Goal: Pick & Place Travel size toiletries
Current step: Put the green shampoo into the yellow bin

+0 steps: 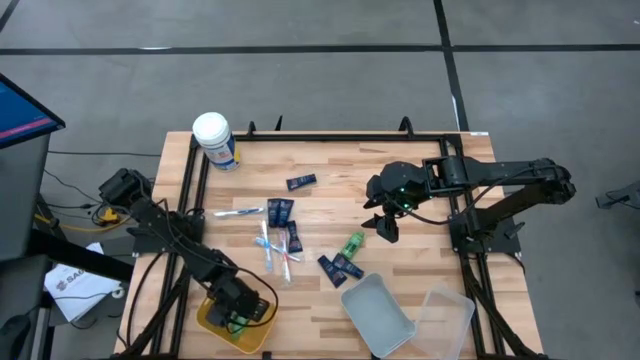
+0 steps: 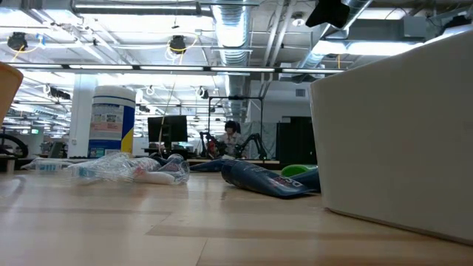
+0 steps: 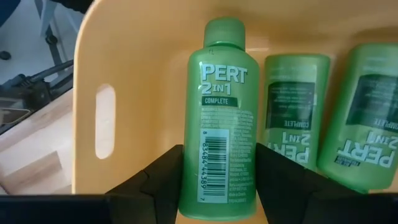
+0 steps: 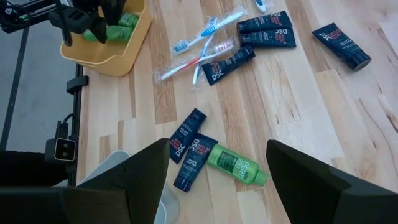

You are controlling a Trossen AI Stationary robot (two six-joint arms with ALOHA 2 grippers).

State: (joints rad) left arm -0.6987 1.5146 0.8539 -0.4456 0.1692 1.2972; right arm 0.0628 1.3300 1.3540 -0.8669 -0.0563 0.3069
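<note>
Travel size toiletries lie scattered mid-surface point(image 1: 400, 170): navy tubes point(image 4: 264, 34), wrapped toothbrushes point(image 4: 202, 40), and one green Pert bottle point(image 4: 239, 165). At the surface's near left corner, the left gripper point(image 3: 217, 180) is lowered into a yellow bin point(image 1: 215, 325), its fingers grasping a green bottle point(image 3: 221, 118) beside two already inside. This looks like the placing step; letting go comes next. The right gripper point(image 4: 217, 168) hovers released above the loose bottle, likely its next pick.

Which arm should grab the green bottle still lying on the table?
Right. Its open gripper hovers beside that green bottle, while the left gripper is over the yellow bin, closed on another bottle.
</note>
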